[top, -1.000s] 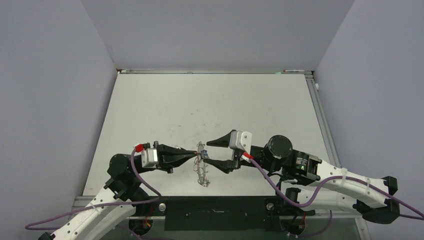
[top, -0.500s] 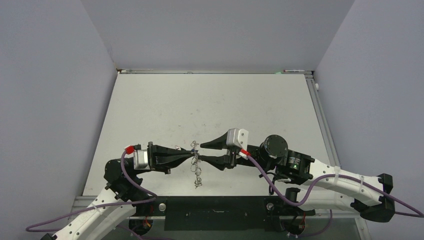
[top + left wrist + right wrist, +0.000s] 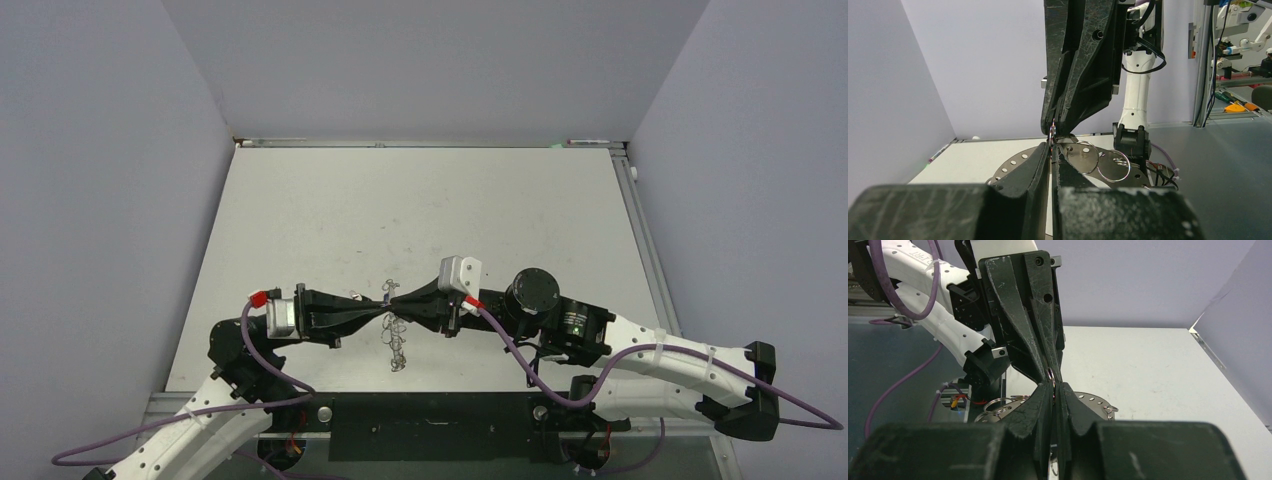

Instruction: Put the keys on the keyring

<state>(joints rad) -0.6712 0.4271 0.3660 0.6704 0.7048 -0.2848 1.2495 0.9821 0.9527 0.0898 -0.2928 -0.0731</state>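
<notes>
Above the table's [image 3: 420, 210] near edge, left gripper [image 3: 386, 313] and right gripper [image 3: 396, 301] meet tip to tip, fingers pressed narrow, apparently both pinching the dangling keyring's [image 3: 397, 345] top.

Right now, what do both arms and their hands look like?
Left arm and right arm: white links, black joints, purple cable, red connector. Left hand and right hand: black, two long tapering fingers, grey block behind.
</notes>
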